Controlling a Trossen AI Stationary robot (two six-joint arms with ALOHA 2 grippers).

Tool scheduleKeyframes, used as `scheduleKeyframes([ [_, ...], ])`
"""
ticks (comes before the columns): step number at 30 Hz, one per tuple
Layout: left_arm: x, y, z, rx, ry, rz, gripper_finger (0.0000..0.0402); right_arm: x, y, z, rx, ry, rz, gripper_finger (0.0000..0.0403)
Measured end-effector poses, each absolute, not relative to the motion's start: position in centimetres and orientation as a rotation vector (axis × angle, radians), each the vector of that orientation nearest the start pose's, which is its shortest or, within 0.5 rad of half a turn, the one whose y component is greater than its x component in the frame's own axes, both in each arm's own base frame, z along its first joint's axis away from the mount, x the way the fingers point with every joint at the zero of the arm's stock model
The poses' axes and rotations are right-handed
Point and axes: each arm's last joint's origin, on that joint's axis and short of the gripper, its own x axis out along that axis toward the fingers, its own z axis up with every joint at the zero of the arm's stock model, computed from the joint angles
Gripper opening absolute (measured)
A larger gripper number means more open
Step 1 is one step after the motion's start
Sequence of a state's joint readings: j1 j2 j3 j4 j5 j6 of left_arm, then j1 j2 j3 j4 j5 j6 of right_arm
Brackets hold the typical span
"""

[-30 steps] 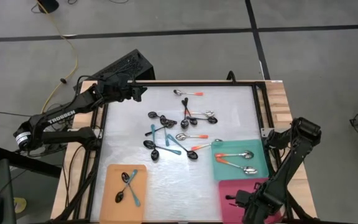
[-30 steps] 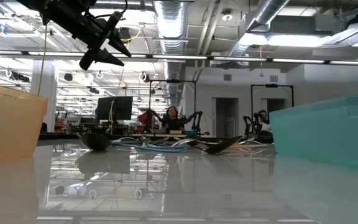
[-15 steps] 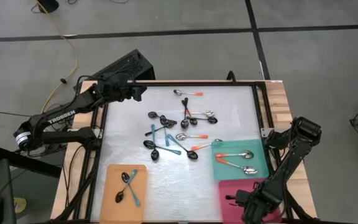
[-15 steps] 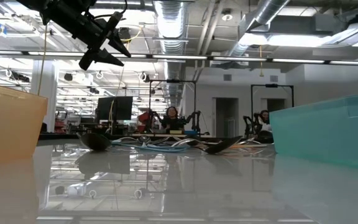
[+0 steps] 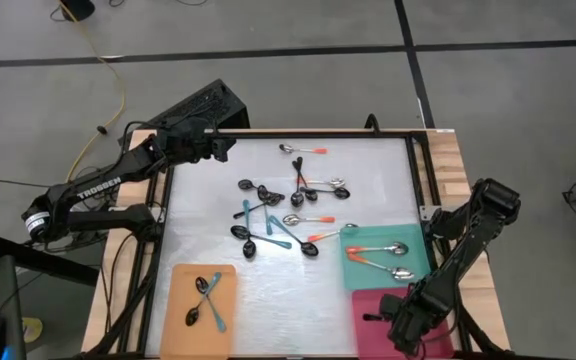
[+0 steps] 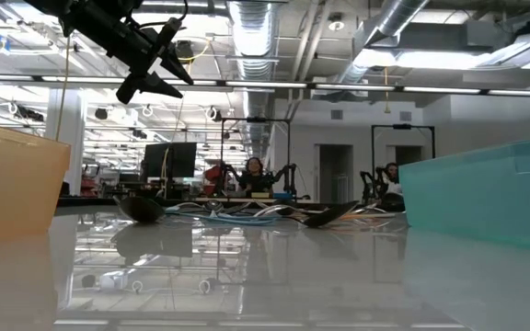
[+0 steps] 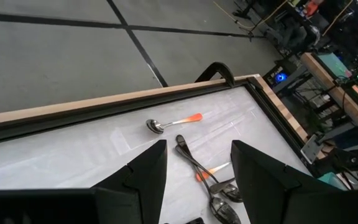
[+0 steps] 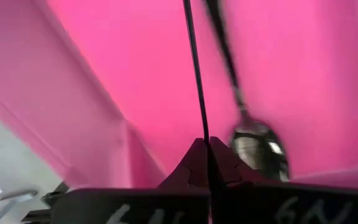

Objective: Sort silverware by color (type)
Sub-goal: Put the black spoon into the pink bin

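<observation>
The right gripper (image 5: 400,322) is seen at the lower right of the high view, low over the pink tray (image 5: 368,303). In the right wrist view its fingers (image 8: 194,163) are pressed together on a thin metal spoon (image 8: 251,138), and another spoon's bowl lies just beside the fingertips against the pink surface.

The left gripper (image 5: 224,148) is held high at the upper left corner of the table (image 5: 368,170), its fingers (image 7: 146,169) spread apart with nothing between them.

Most of the silverware (image 5: 288,215) is scattered in the middle of the table. Two spoons are placed in the teal tray (image 5: 423,262) and two in the orange tray (image 5: 180,280).
</observation>
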State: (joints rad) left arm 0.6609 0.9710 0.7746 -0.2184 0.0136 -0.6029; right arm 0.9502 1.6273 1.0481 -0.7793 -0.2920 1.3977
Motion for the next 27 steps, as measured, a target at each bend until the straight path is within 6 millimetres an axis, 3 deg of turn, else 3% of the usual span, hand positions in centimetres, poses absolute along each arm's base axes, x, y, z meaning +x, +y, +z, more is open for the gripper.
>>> scheduleKeyframes([
  [12, 16.7, 12.9, 29.3, -0.707, 0.197, 0.744, 0.0163, 16.3, 23.6, 18.2, 0.594, 1.672, 0.016, 0.0001],
  [27, 16.7, 13.0, 29.3, -0.705, 0.198, 0.745, 0.0163, 16.7, 23.2, 17.8, 0.591, 1.668, 0.013, 0.0003],
])
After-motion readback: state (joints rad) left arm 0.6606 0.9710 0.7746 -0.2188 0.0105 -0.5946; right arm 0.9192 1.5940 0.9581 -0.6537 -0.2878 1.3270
